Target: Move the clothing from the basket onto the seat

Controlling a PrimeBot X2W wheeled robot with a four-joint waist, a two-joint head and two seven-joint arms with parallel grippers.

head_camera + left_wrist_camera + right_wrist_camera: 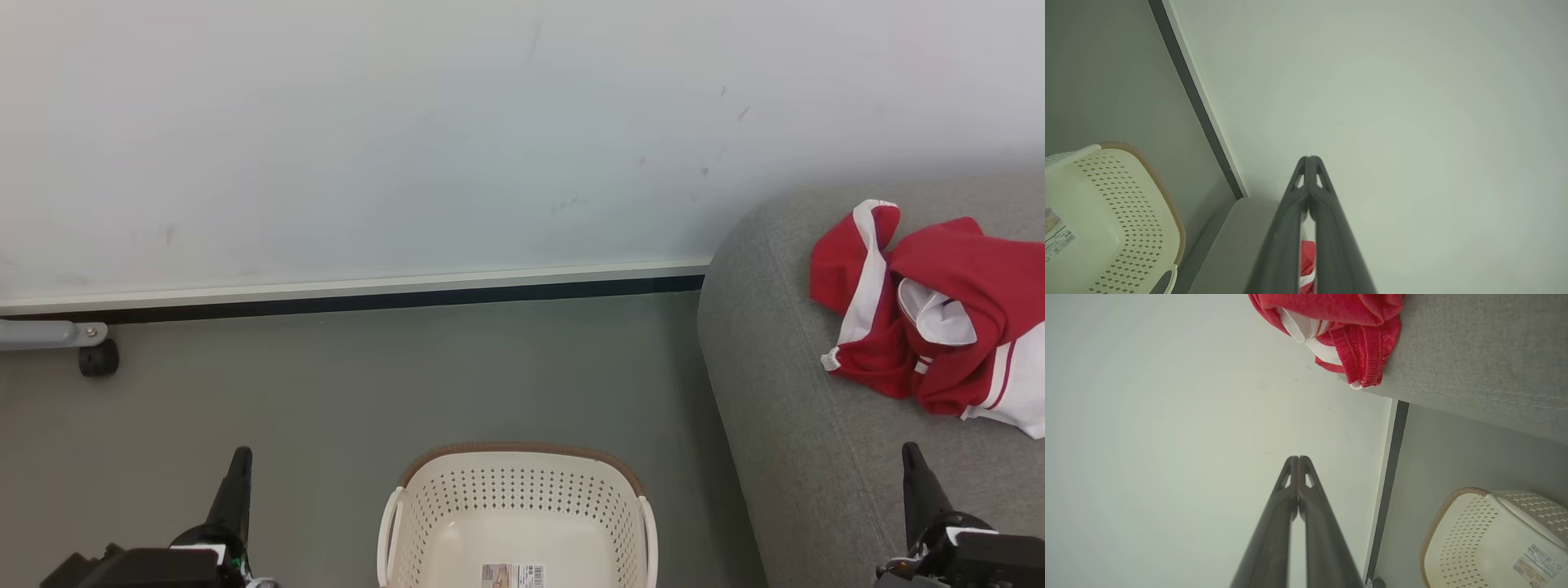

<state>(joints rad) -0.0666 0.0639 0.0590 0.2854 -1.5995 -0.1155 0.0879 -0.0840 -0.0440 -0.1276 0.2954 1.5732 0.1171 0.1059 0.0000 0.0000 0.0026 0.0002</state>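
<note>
Clothing: one red heap on seat, perhaps two garments; right side cut off.
Basket: one, near half cut off.
Left gripper, right gripper: fingers together, nothing held.

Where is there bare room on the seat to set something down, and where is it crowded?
The seat is bare along its rounded left edge and in the near strip between the clothing and the right claw. Its far right part is crowded by the clothing. The floor between the basket and the wall is also open.
</note>
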